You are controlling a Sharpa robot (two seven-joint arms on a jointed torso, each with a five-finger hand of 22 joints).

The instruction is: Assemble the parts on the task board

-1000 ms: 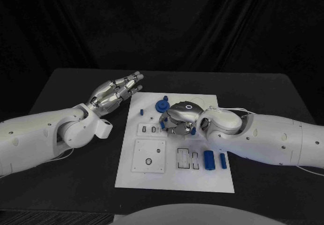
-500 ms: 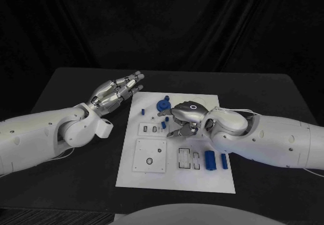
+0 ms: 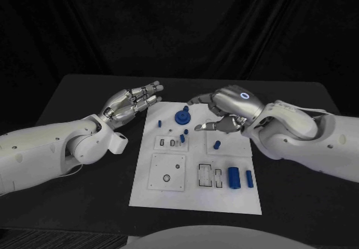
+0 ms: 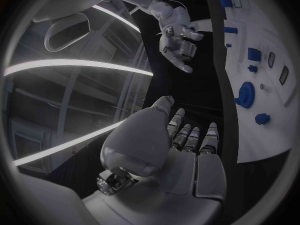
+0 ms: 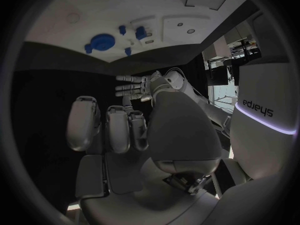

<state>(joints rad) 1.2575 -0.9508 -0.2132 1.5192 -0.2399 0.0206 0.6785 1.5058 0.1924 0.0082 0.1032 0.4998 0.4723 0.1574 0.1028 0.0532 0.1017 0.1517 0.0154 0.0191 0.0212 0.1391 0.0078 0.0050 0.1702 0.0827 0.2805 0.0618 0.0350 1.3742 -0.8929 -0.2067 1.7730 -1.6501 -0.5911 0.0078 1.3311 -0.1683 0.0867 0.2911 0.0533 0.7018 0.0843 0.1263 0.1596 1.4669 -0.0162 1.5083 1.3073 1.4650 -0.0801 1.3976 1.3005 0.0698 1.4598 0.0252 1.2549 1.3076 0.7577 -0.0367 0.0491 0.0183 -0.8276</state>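
reporter: hands over the task board (image 3: 196, 197) at mid-assembly — what state are they in?

editor: right hand (image 3: 223, 111) hangs above the board's far right part, fingers loosely apart, nothing seen between them. left hand (image 3: 132, 101) hovers just off the board's far left corner, fingers straight and close together, holding nothing.

reporter: and the parts?

editor: blue round gear-like part (image 3: 182, 116) stands near the far edge. small blue pegs (image 3: 159, 123) dot the middle, one at (image 3: 217, 144). two blue cylinders (image 3: 233, 177) lie side by side near the right edge, apparently not yet placed.

reporter: progress?

editor: some way in, by the look of it. several pieces seem seated, but the rectangular slots (image 3: 203, 175) beside the cylinders and the holes in the square plate (image 3: 167, 173) look unfilled. whether the pegs are fully home is too small to tell.
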